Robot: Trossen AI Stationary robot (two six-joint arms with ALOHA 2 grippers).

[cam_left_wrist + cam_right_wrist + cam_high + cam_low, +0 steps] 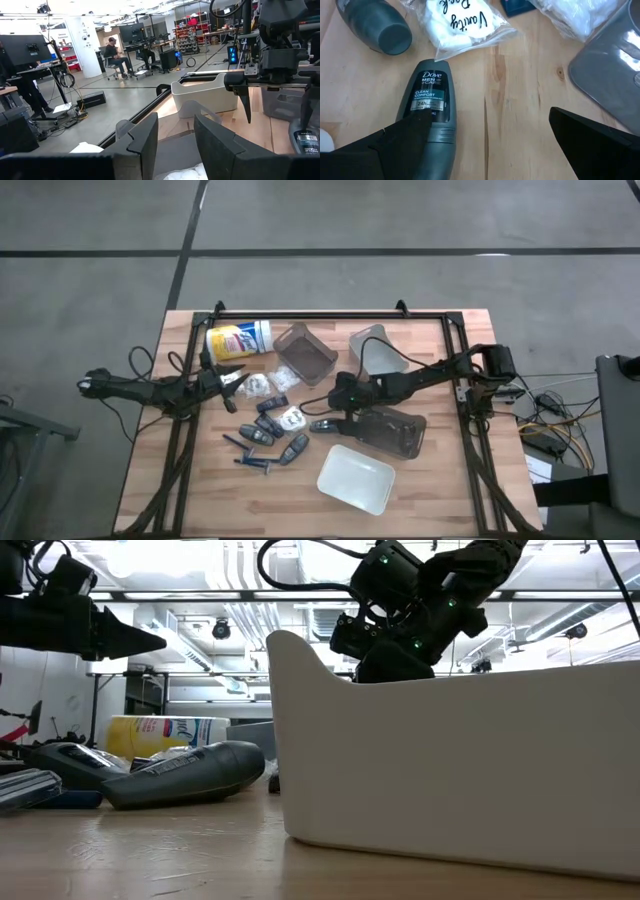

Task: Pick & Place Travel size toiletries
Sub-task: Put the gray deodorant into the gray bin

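Grey deodorant stick (426, 107) lies flat near the table's (420, 500) middle, beside a bagged white item (457, 22). Right gripper (470, 145) hangs just above it, jaws fully spread and empty. Judgement: straddle the barrel squarely before closing; left gripper (175, 137), half-parted near the left edge, holds nothing visible.

Toiletries (268, 427) btwn canister (239, 340) & tray (355, 478)

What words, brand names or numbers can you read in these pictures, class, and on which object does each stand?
"Dove MEN+CARE": dark grey oblong deodorant stick.
"CLEAN COMFORT" and "24h": same stick; the finer print below is too small to read.
"Vanity P..." in handwriting, cut off: clear plastic packet of white pads.
Yellow label on the large white canister: "Lysol".
Raised lettering on the dark grey stick in the low view: illegible.
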